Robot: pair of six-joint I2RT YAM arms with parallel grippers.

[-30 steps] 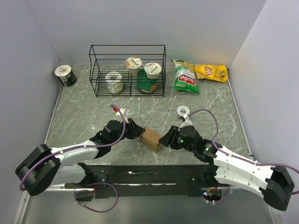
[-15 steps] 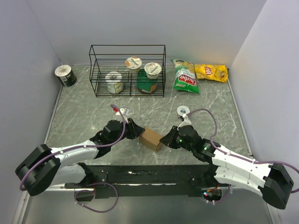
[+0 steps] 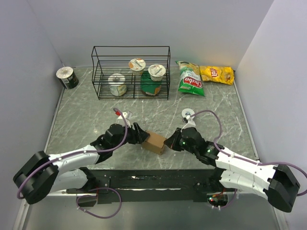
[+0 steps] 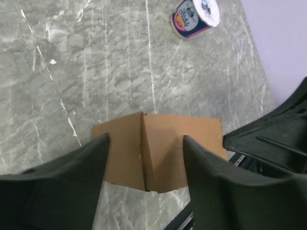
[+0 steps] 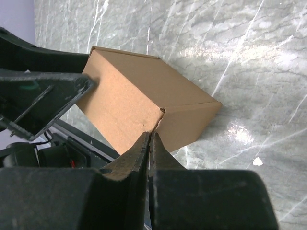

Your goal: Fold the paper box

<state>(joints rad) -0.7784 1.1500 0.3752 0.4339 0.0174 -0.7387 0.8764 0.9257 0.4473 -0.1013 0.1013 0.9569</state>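
Note:
The paper box (image 3: 155, 142) is a small closed brown cardboard box lying on the marble table between the two arms. My left gripper (image 3: 140, 135) is at its left side. In the left wrist view that gripper (image 4: 145, 138) stands open, its fingers (image 4: 91, 163) apart on either side of the near end of the box (image 4: 163, 143) without pressing it. My right gripper (image 3: 169, 142) is at the box's right corner. In the right wrist view it (image 5: 148, 135) is shut, its tips touching the seam at the lower corner of the box (image 5: 129, 96), with no cardboard seen between them.
A black wire rack (image 3: 130, 72) at the back holds several yogurt cups. Two chip bags (image 3: 191, 79) lie at the back right. One yogurt cup (image 3: 187, 114) lies on the table behind the right arm and shows in the left wrist view (image 4: 195, 17). A tin (image 3: 67, 76) stands far left.
My left gripper has opened and let go of the box. My right gripper has shut and moved in against the box's right corner. The box has shifted slightly.

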